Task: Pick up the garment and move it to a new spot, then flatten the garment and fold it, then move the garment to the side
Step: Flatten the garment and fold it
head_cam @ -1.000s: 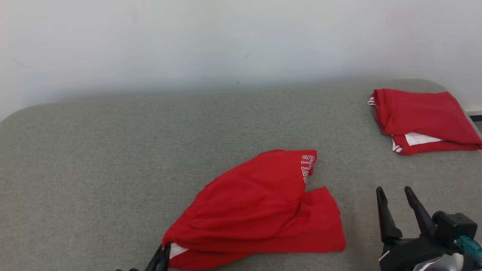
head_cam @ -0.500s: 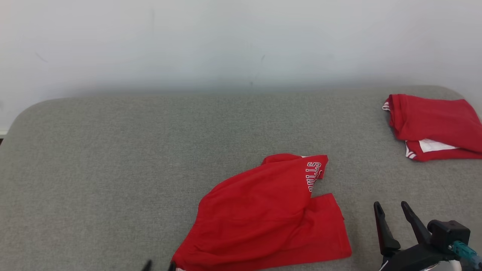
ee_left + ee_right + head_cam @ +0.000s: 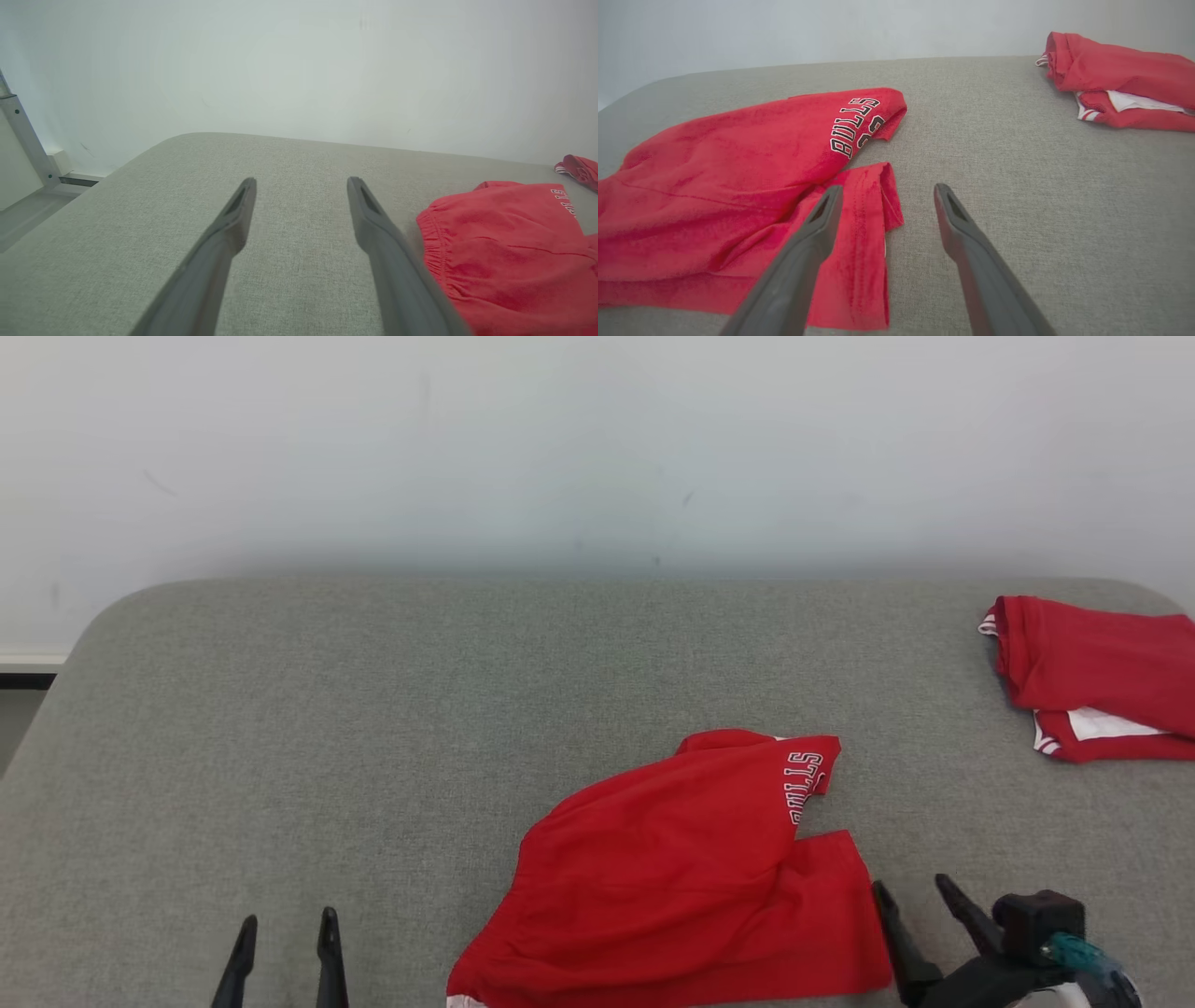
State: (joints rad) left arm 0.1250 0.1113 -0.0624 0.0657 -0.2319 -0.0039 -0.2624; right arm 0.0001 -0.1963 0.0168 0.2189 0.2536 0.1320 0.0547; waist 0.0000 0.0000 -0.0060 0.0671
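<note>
The garment [image 3: 681, 877] is a pair of red shorts with white lettering, lying rumpled on the grey padded table [image 3: 373, 709] near its front edge. Its elastic waistband [image 3: 434, 252] shows at the right of the left wrist view. My left gripper [image 3: 285, 933] stands open and empty over bare table, well to the left of the garment. My right gripper [image 3: 915, 896] is open too, just right of the garment's leg hem. In the right wrist view the garment [image 3: 738, 186] lies under the right gripper's [image 3: 885, 191] left finger; contact is unclear.
A second red garment [image 3: 1102, 672], folded with white trim showing, lies at the table's far right edge [image 3: 1120, 79]. A white wall rises behind the table. The table's rounded left corner [image 3: 154, 144] drops off to the floor.
My left gripper has let go of the garment's waistband corner, opened, and moved left. The garment still lies rumpled. The head camera has shifted, so the whole scene sits lower and further right.
</note>
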